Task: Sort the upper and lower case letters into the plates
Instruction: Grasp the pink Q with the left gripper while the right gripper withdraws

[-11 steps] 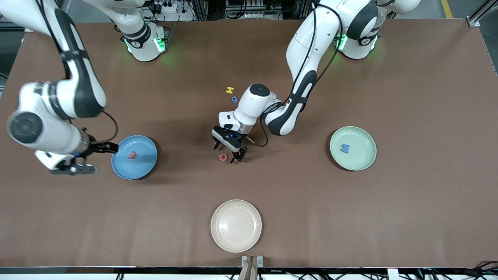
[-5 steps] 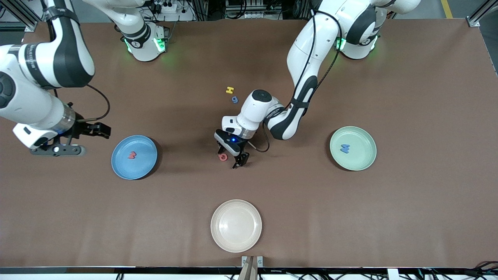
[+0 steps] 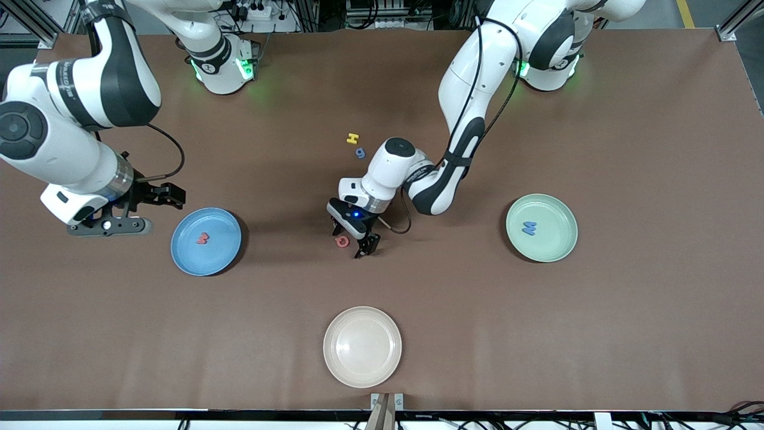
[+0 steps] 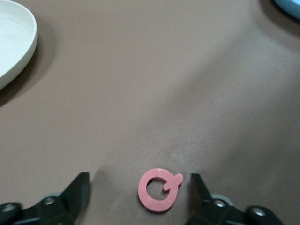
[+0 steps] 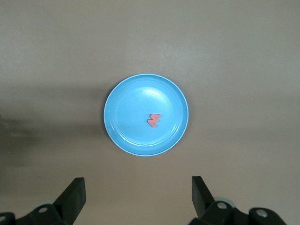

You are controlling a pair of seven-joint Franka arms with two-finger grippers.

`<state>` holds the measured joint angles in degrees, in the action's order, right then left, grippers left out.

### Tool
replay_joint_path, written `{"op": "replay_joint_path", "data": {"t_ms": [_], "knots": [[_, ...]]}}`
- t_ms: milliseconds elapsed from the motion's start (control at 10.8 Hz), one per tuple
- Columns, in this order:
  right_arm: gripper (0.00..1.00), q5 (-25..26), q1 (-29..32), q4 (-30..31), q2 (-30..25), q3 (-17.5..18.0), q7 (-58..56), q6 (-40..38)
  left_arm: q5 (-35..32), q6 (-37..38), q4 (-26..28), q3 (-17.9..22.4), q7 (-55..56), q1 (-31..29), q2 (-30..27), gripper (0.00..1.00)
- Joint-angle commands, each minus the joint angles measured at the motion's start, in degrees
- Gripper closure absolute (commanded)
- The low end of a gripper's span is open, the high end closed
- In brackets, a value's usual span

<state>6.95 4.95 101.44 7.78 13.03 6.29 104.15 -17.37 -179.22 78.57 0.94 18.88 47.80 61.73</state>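
Cream plate point(image 3: 362, 347): nearest the front camera, holds nothing.
Left gripper point(image 3: 354, 240): down at the table mid-way along, fingers apart, straddling the pink Q point(image 3: 342, 241); letter lies flat between them.
Blue plate point(image 3: 206, 241): toward the right arm's end, 1 red letter point(image 3: 202, 239) in it.
Green plate point(image 3: 541, 227): toward the left arm's end, 1 blue letter point(image 3: 529, 227) in it.
Right gripper point(image 3: 173, 197): in the air just beside the blue plate, fingers wide apart, nothing held.
Yellow H point(image 3: 353, 138), blue g point(image 3: 360, 153): loose on the table, farthest, near each other.
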Motion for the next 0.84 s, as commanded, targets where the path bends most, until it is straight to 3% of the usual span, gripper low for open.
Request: {"op": "replay_joint_path", "data": {"t_ms": [0,372,558,744], "knots": [[0.00,-1.0,1.6,-0.4,-2.7,0.9,-0.3,-0.4,-1.2,-0.9,-2.1,0.2,0.1,0.1,1.5,0.14],[0.00,-4.3,4.8,-2.5,-6.1,0.1,-0.3,-3.1,-1.2,-0.9,-2.1,0.1,0.5,0.1,2.3,0.25],[0.00,-4.5,6.1,-4.7,-7.1,-0.7,-0.6,-5.6,-1.2,-0.9,-2.1,0.2,0.5,0.1,2.4,0.39],[0.00,-4.7,6.4,-4.8,-8.6,-0.7,-0.4,-5.7,-1.0,-0.9,-2.1,0.1,0.7,0.1,2.4,0.43]]}}
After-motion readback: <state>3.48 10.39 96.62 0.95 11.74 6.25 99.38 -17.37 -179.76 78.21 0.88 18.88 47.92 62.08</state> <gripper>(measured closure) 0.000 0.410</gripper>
